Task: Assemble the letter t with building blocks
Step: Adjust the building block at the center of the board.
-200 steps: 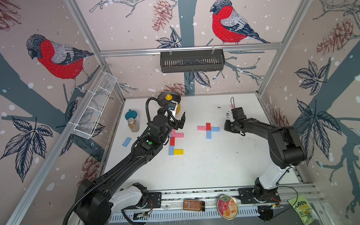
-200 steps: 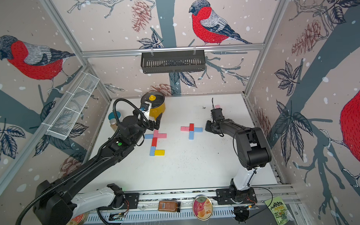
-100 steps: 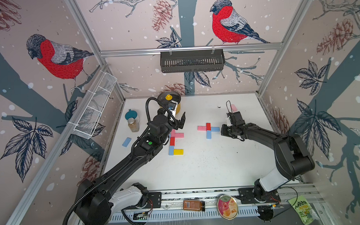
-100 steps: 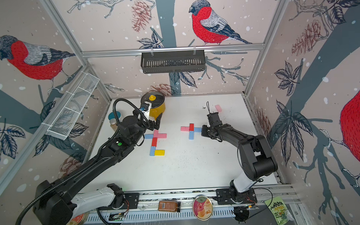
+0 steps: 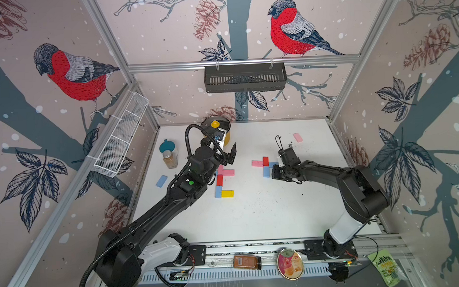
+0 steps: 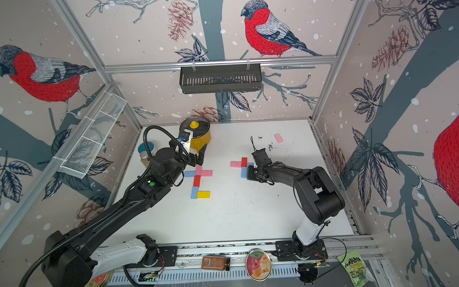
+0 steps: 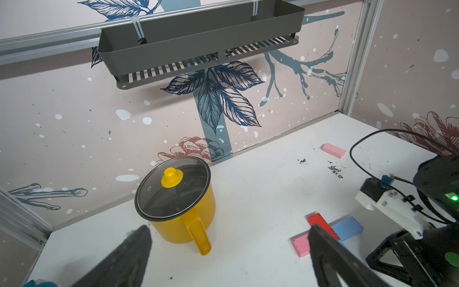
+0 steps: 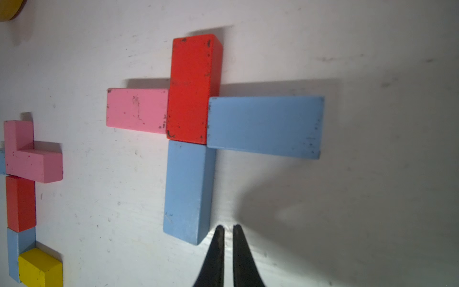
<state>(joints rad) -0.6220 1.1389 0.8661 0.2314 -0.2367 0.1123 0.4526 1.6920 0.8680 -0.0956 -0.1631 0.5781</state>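
Note:
Two groups of building blocks lie on the white table (image 5: 252,214). In the right group a pink block (image 8: 136,110), a red block (image 8: 191,87) and two light blue blocks (image 8: 265,126) (image 8: 187,191) form a cross, seen in both top views (image 5: 265,165) (image 6: 242,166). My right gripper (image 8: 228,227) (image 5: 271,173) is shut and empty, its tips beside the end of the cross's blue stem. The left group (image 5: 223,181) (image 6: 198,182) ends in a yellow block (image 8: 39,268). My left gripper (image 7: 229,228) (image 5: 228,156) hovers open above it, holding nothing.
A loose pink block (image 5: 297,137) (image 7: 333,150) lies at the back right among dark crumbs. A loose blue block (image 5: 161,181) lies at the left. A lidded yellow pot (image 7: 178,206) (image 6: 196,136), a spice jar (image 5: 170,159) and a teal-lidded jar (image 5: 166,146) stand at the back left.
My right gripper has moved from just right of the cross of blocks to the end of its blue stem, and its jaws have drawn together. The left arm has not moved.

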